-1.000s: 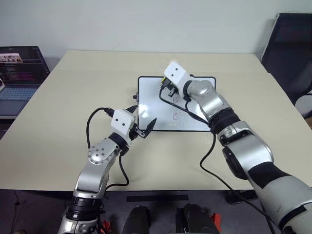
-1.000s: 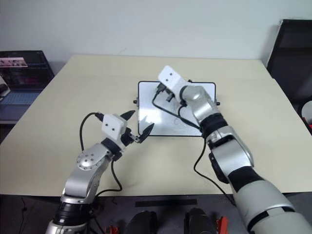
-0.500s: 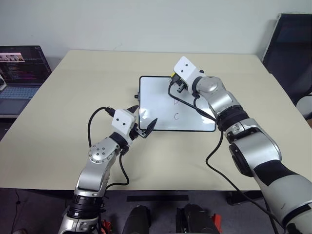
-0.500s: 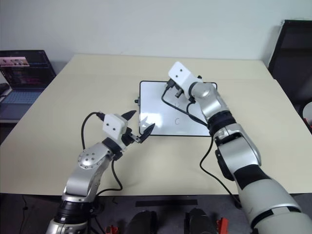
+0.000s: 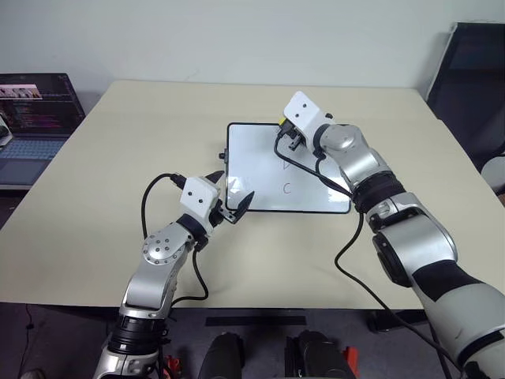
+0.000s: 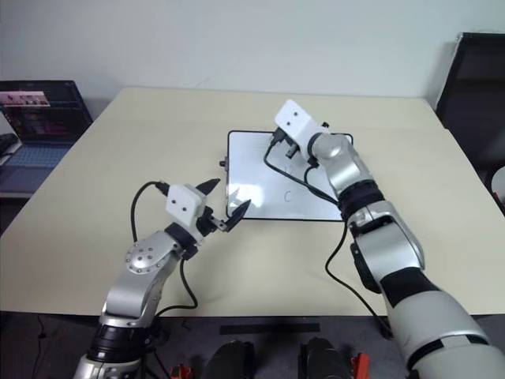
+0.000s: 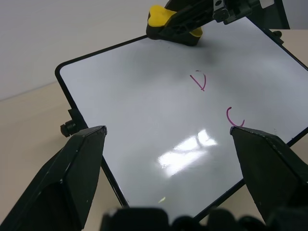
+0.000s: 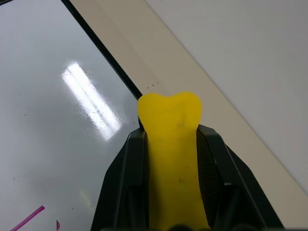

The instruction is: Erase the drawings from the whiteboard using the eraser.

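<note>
The whiteboard stands tilted near the middle of the table. Two drawings show on it, a pink "D"-like mark and a "C" nearer to me. My right gripper is over the board's far edge, shut on the yellow eraser. The eraser's black underside rests on the board by that edge. My left gripper stands open at the board's near left corner, holding nothing, one fingertip over the board's left rim.
An open laptop sits off the table's left side. A black chair stands at the far right. Black cables loop from both wrists over the beige table.
My right gripper has slid the eraser a little to the right and toward the board's far edge, uncovering the upper marks. The left arm has kept still.
</note>
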`<state>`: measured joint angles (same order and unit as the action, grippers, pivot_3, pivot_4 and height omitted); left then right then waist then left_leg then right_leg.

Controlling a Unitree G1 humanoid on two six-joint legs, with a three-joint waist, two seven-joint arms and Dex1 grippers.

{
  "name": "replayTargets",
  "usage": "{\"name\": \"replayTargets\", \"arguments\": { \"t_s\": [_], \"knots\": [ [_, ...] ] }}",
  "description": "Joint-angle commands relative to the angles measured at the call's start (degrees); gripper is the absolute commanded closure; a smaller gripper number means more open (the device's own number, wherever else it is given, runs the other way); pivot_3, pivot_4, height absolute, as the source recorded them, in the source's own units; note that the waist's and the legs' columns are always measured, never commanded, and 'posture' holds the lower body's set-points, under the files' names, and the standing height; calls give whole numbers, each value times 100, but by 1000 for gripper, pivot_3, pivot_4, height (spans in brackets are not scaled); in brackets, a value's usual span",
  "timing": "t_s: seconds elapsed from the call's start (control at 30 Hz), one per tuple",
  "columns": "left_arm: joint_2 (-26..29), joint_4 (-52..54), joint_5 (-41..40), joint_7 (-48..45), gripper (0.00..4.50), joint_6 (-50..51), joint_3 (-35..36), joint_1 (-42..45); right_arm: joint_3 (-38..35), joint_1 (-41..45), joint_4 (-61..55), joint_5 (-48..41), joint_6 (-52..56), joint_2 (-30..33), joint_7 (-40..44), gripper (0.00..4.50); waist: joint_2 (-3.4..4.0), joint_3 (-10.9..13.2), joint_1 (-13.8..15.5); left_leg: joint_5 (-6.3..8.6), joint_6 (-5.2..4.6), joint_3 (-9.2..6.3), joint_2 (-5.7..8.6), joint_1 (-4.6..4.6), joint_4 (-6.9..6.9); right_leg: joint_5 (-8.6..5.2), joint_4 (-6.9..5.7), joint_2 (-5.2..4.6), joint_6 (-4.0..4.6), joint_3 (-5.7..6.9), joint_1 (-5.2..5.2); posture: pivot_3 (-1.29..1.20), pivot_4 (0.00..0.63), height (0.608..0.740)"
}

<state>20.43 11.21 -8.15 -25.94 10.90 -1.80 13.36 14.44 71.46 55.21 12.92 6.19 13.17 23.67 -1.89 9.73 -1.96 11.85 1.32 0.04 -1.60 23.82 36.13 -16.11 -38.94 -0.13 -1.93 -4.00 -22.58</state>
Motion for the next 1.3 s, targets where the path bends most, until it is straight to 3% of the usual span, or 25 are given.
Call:
{"name": "replayTargets", "arguments": {
  "t_s": [0.03, 0.23, 0.33, 0.5, 0.8, 1.1, 1.3],
  "knots": [
    [26, 157, -50, -44, 0, -82, 82, 67, -89, -311, -178, 75, 321, 305, 40, 3431, 0, 0, 16, 0, 0, 0, 0, 0, 0, 0, 0, 0, 0, 1, 1, 0, 150, 740],
    [40, 176, -65, -85, 0, -74, 104, 55, -315, -1006, -1929, -130, 1391, 675, 423, 3431, -2, -1, 33, 0, 0, -4, 2, -2, 3, -1, 9, -4, 0, 10, 15, 0, 150, 740],
    [22, 224, -81, -100, 0, -33, 92, 15, -609, -1624, -3824, -401, 2734, 834, 724, 3431, -2, 0, 38, 0, 0, -9, -1, -2, -1, -2, 10, -3, 1, 10, 14, 0, 150, 740],
    [10, 310, -124, -100, 0, 33, 106, -81, -1111, -2285, -5970, -973, 4930, 820, 839, 3431, 5, 6, -4, 1, 1, -8, -2, 30, -10, -4, 3, -3, 0, -3, -32, 0, 150, 740],
    [47, 488, -195, -85, 0, 123, 215, -299, -2197, -2571, -8101, -1614, 7965, 444, 331, 3431, 7, 7, -4, 2, 1, -6, -1, 63, -10, -5, 0, -1, 1, -3, -69, 0, 150, 740],
    [-118, 425, -128, 42, 0, 93, 216, -274, -2566, -3146, -8817, -1702, 8392, -303, -417, 3431, 6, 6, -9, 1, 1, -4, 0, 63, -10, -6, 3, 2, 0, -4, -69, 0, 150, 740],
    [-101, 405, -140, 21, 0, 79, 242, -269, -2543, -3202, -8802, -1822, 8306, -287, -600, 3431, 6, 6, -8, 1, 1, -3, 0, 63, -10, -7, 2, 4, -1, -1, -69, 0, 150, 740]
  ]
}}
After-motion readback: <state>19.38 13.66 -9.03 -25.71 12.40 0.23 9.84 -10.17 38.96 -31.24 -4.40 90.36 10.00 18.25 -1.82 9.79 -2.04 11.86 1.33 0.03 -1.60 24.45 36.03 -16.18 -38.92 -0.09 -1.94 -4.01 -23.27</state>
